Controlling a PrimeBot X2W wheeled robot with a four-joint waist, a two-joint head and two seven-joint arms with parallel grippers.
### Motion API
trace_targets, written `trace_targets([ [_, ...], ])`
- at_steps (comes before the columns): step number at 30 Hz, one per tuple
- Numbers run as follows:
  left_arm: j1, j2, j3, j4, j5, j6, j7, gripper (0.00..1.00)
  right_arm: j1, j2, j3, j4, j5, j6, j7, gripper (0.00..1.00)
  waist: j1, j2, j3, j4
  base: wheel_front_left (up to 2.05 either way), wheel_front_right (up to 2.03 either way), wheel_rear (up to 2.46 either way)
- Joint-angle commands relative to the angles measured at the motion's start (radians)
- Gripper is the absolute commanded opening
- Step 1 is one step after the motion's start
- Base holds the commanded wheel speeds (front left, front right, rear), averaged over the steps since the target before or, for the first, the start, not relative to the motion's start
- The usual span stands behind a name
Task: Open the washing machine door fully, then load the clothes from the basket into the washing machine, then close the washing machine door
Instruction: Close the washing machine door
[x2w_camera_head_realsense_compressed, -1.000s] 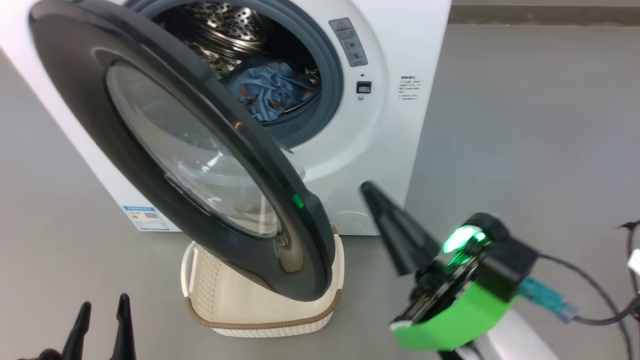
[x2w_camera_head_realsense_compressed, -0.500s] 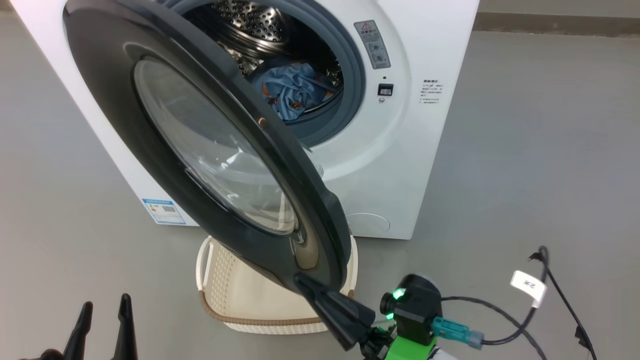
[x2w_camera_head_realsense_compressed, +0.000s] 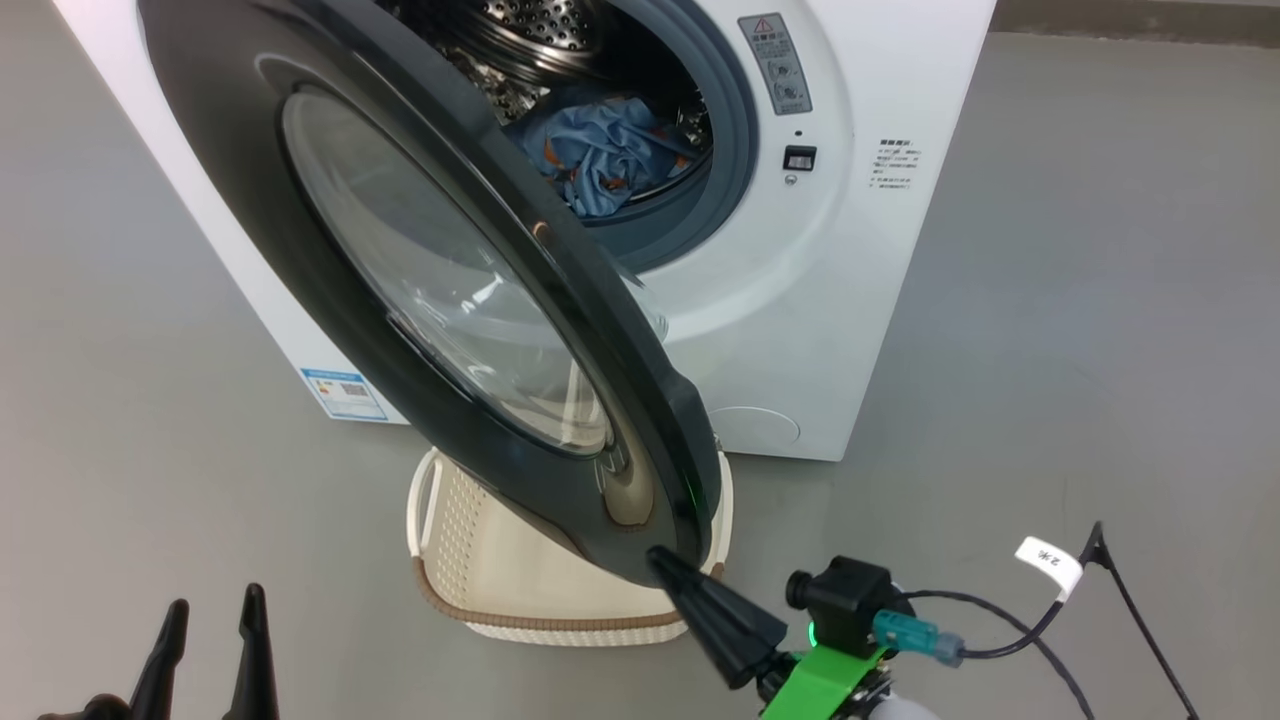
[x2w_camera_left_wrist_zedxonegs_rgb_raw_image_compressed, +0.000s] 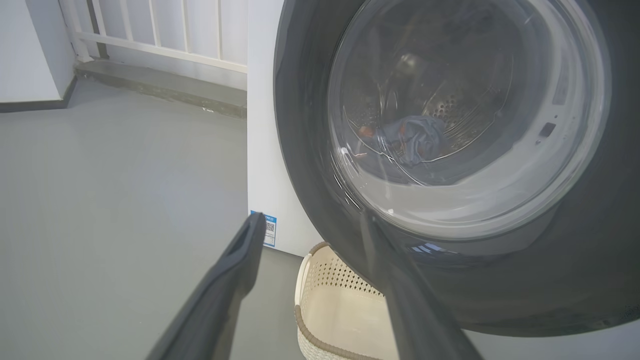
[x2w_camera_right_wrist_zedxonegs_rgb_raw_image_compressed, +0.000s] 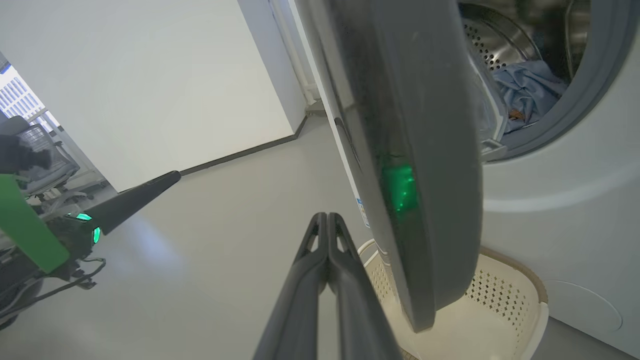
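The washing machine (x2w_camera_head_realsense_compressed: 880, 260) stands with its door (x2w_camera_head_realsense_compressed: 250, 230) swung partway out, glass window facing me. The clothes (x2w_camera_head_realsense_compressed: 600, 155), blue with orange patches, lie in the steel drum; they also show through the glass as clothes (x2w_camera_left_wrist_zedxonegs_rgb_raw_image_compressed: 410, 142) and past the door's edge as clothes (x2w_camera_right_wrist_zedxonegs_rgb_raw_image_compressed: 525, 90). The basket (x2w_camera_head_realsense_compressed: 545, 625) sits on the floor under the door, its visible part holding nothing. My right gripper (x2w_camera_head_realsense_compressed: 662, 558) is shut, tip at the door's lower outer edge; whether it touches I cannot tell. My left gripper (x2w_camera_head_realsense_compressed: 215, 600) stands open at the lower left, holding nothing.
A black cable with a white tag (x2w_camera_head_realsense_compressed: 1048, 562) trails over the grey floor at the right. A blue label (x2w_camera_head_realsense_compressed: 343, 393) marks the machine's lower front. A white railing (x2w_camera_left_wrist_zedxonegs_rgb_raw_image_compressed: 165, 30) and wall stand behind. An office chair (x2w_camera_right_wrist_zedxonegs_rgb_raw_image_compressed: 45, 160) is off to the side.
My right gripper has swung from the right of the door down to its lower outer edge. The camera has shifted. The left gripper has stayed put.
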Motion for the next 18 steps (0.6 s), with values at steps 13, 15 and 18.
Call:
trace_targets([
  [13,-0.064,0.003,0.021,-0.026,-0.008,-0.002,-0.006,1.00,-0.085,0.041,-0.115,0.020,0.003,0.001,-0.005,0.00,0.0000,0.0000,0.038,0.022,0.00,0.00,0.00],
  [15,-0.068,0.002,0.020,-0.028,-0.009,-0.002,-0.006,1.00,-0.095,0.042,-0.137,0.021,-0.001,0.001,-0.005,0.00,0.0000,0.0000,0.046,0.024,0.00,0.00,0.00],
  [18,-0.077,0.000,0.019,-0.033,-0.011,-0.002,-0.006,1.00,-0.117,0.043,-0.177,0.022,-0.007,0.001,-0.005,0.00,0.0000,0.0000,0.060,0.026,0.00,0.00,0.00],
])
